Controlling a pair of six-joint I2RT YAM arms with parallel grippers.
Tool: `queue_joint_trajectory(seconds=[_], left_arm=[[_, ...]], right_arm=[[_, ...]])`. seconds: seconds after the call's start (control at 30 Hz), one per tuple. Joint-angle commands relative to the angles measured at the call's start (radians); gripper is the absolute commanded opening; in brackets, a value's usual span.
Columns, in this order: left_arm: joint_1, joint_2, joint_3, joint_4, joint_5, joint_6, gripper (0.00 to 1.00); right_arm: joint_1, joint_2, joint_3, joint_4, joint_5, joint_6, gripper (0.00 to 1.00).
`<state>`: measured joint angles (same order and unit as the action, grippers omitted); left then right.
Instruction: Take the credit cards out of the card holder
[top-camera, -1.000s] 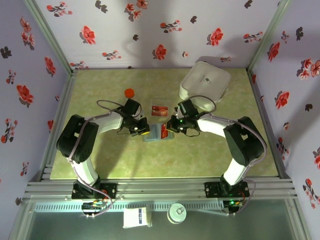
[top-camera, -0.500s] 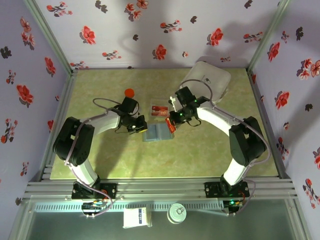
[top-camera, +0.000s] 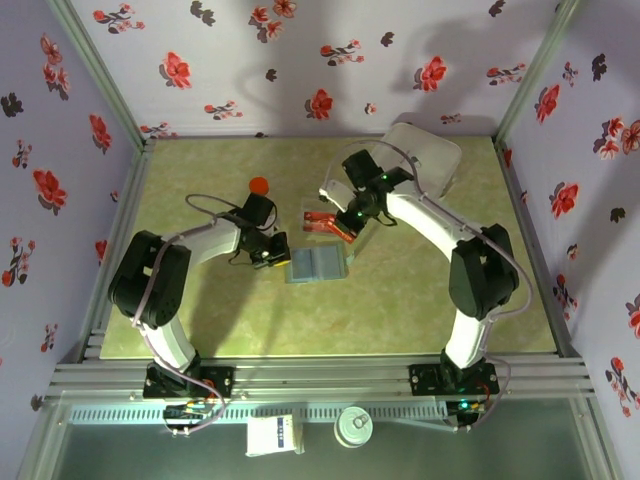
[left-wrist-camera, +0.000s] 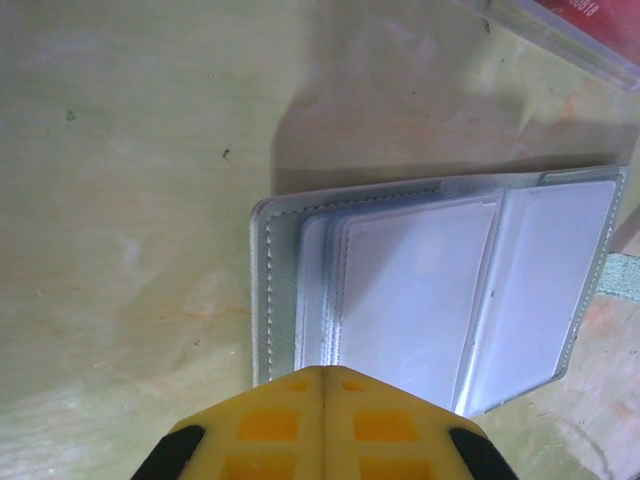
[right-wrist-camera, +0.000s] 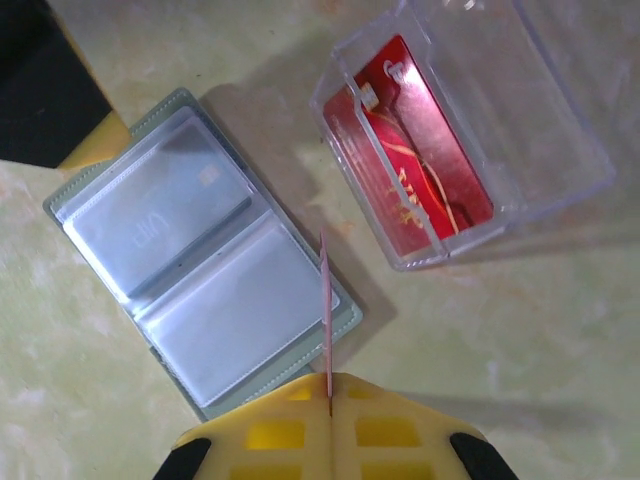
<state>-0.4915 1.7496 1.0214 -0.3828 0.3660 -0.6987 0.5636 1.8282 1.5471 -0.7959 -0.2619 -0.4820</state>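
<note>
2 arms are bolted to 1 counter (top-camera: 200, 330): 1 left arm (top-camera: 160, 280) and 1 right arm (top-camera: 440, 225). Each carries 1 tool, so there are 2 in all, the left tool (left-wrist-camera: 322, 385) and the right tool (right-wrist-camera: 328, 400). 1 card holder (right-wrist-camera: 200, 270) lies open, showing 2 panels. 2 red credit cards can be counted: 1 held card (right-wrist-camera: 325, 300) edge-on in the right tool, and 1 boxed card (right-wrist-camera: 430, 180) inside the 1 clear box (right-wrist-camera: 560, 130). Whether more lie beneath the boxed card cannot be told. There are also 1 white case (top-camera: 435, 155) and 1 orange disc (top-camera: 259, 185).

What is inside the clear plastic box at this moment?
Inside the clear plastic box lies a red card. Whether other cards lie under it cannot be seen.
</note>
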Motion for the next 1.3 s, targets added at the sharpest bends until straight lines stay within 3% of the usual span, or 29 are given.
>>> queue_joint_trajectory(seconds=[0.0,0.67,1.27], left_arm=[[0.008,0.02,0.025,-0.029,-0.002,0.022,0.0],[0.009,0.05,0.063,-0.018,0.023,0.022,0.0],[0.016,0.073,0.097,-0.024,0.026,0.028,0.0]], right_arm=[[0.007,0.046,0.089,-0.077,0.0,-0.167,0.0],[-0.004,0.412,0.61,-0.358,-0.065,-0.36,0.0],[-0.008,0.53,0.762,-0.372,-0.019,-0.43,0.0]])
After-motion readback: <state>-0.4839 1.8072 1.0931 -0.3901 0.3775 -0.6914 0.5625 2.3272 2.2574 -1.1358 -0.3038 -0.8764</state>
